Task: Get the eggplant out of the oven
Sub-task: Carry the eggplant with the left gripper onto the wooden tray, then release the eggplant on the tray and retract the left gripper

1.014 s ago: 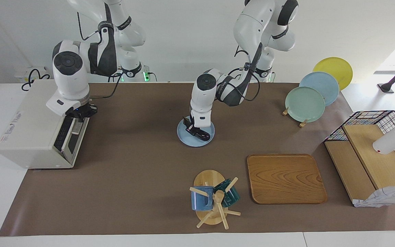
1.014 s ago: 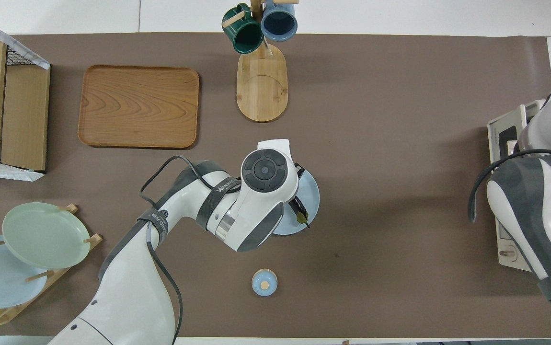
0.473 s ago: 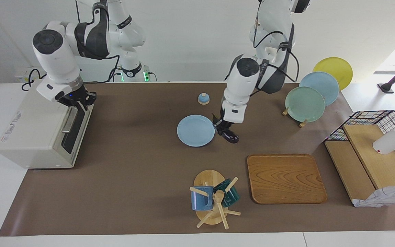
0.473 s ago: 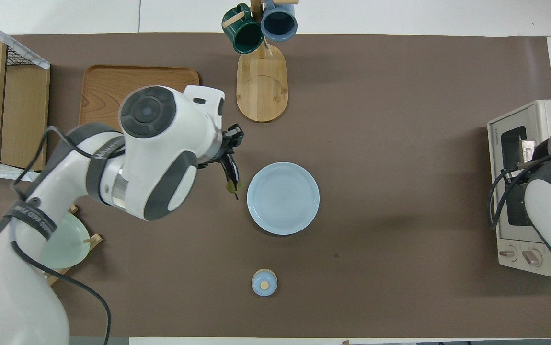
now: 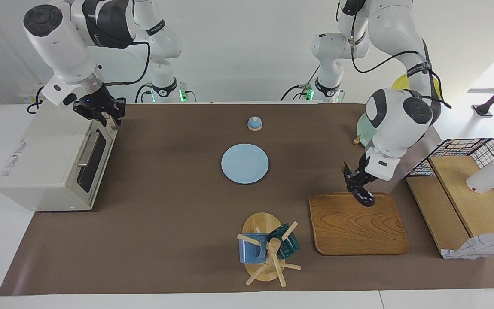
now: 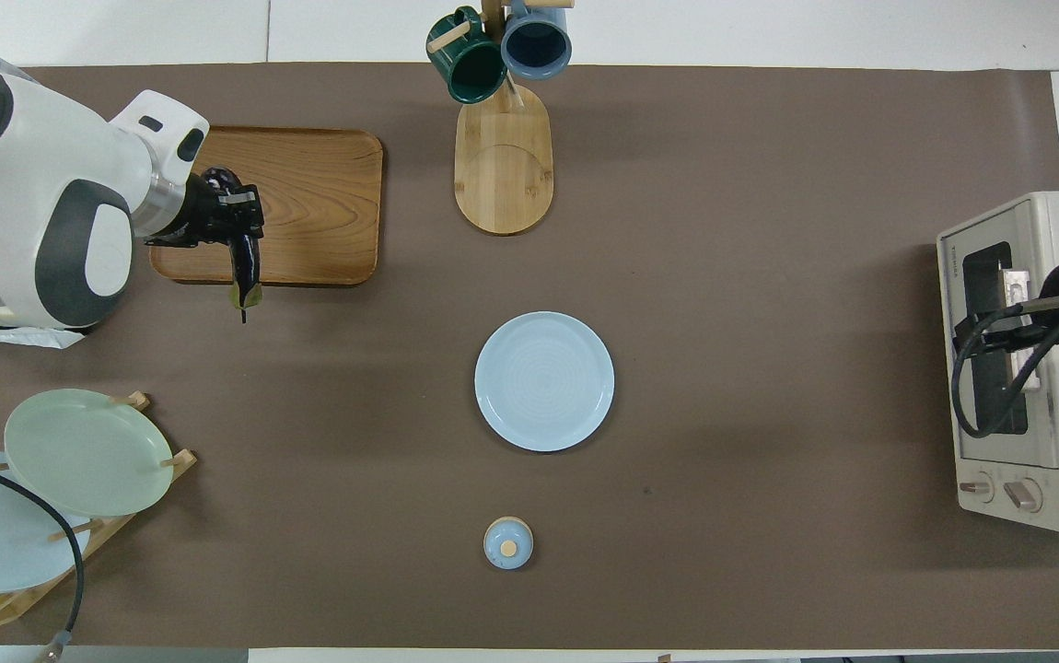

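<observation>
Purple-black eggplant [image 5: 362, 195] pinched in left gripper [image 5: 355, 185] over wooden tray [image 5: 354, 229], near left arm's end of table. We find oven [image 5: 41, 167] at right arm's end, door shut, interior hidden. Right gripper [image 5: 105, 112] above oven's top edge; it is partly open.

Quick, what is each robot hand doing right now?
Left tool: shut on the eggplant, over the wooden tray.
Right tool: open, above the oven.
</observation>
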You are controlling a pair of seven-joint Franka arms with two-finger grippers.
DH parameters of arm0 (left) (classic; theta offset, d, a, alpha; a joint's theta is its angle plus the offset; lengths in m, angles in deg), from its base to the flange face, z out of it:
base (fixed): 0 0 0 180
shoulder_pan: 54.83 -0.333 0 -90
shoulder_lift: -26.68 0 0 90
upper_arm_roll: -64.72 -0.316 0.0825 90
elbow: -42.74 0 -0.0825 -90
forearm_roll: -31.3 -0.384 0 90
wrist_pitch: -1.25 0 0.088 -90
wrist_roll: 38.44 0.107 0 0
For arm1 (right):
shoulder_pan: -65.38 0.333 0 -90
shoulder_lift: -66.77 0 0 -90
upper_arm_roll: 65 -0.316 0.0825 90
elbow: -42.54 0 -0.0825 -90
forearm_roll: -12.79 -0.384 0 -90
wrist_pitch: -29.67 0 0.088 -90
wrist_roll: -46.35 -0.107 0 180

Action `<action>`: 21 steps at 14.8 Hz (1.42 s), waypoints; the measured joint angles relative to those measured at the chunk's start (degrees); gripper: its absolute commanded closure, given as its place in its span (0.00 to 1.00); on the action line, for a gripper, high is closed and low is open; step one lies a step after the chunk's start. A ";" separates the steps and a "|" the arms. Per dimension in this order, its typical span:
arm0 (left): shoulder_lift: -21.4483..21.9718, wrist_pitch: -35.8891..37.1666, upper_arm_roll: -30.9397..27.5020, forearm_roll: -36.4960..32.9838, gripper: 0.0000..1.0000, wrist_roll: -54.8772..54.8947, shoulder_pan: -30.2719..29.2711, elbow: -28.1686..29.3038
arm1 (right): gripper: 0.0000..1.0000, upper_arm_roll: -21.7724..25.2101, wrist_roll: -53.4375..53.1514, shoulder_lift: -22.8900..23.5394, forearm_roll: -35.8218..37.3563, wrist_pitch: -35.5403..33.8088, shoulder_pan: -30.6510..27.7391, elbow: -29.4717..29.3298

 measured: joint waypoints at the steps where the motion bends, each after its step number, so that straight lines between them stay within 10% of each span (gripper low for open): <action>1: -1.89 0.19 0.08 -0.97 1.00 0.22 -0.03 -1.99 | 0.00 0.01 -0.10 0.19 -0.38 0.00 -0.10 -0.11; 7: -12.93 -1.39 0.36 -4.02 1.00 1.00 -0.06 -9.99 | 0.00 3.98 -0.15 0.67 -0.47 0.00 2.54 -0.38; 12: -13.84 -2.37 0.74 -4.15 1.00 1.60 0.11 -10.17 | 0.00 5.88 -0.15 2.62 -0.33 -0.34 4.35 -1.56; 14: -13.84 -2.41 0.74 -4.18 0.01 1.79 0.11 -10.17 | 0.00 5.89 -0.15 3.79 -0.15 -2.49 4.44 -3.48; 21: -13.66 -2.16 0.59 -4.18 0.00 1.93 -0.08 -10.68 | 0.00 6.01 -0.16 4.51 -0.11 -4.09 4.64 -5.98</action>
